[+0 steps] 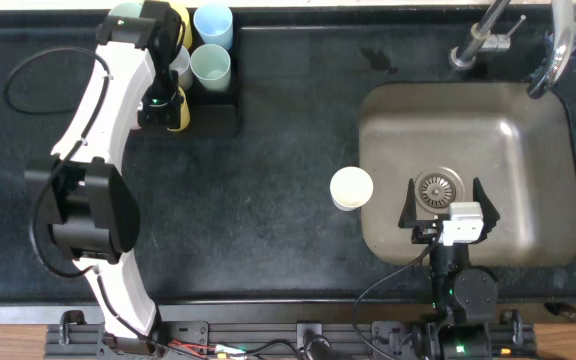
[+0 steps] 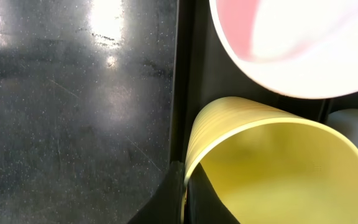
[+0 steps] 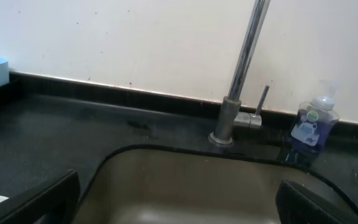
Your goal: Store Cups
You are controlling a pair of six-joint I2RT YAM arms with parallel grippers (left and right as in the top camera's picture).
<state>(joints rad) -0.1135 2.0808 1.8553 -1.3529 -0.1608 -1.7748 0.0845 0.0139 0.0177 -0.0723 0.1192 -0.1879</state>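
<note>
Dark tabletop [image 1: 268,240], rack [image 1: 218,115] at eleven o'clock: your left jaws pinch a yellow cup [image 2: 278,168] there, beside blue cups [image 1: 213,25] already stored. One white cup [image 1: 351,188] remains near centre; right jaws spread.

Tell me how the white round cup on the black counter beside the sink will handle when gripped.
The white round cup looks small and plastic, so it is probably light and apt to flex under a squeeze. Its smooth curved wall may slip when pinched. Standing free on the black counter, it would likely slide or tip if nudged.
</note>
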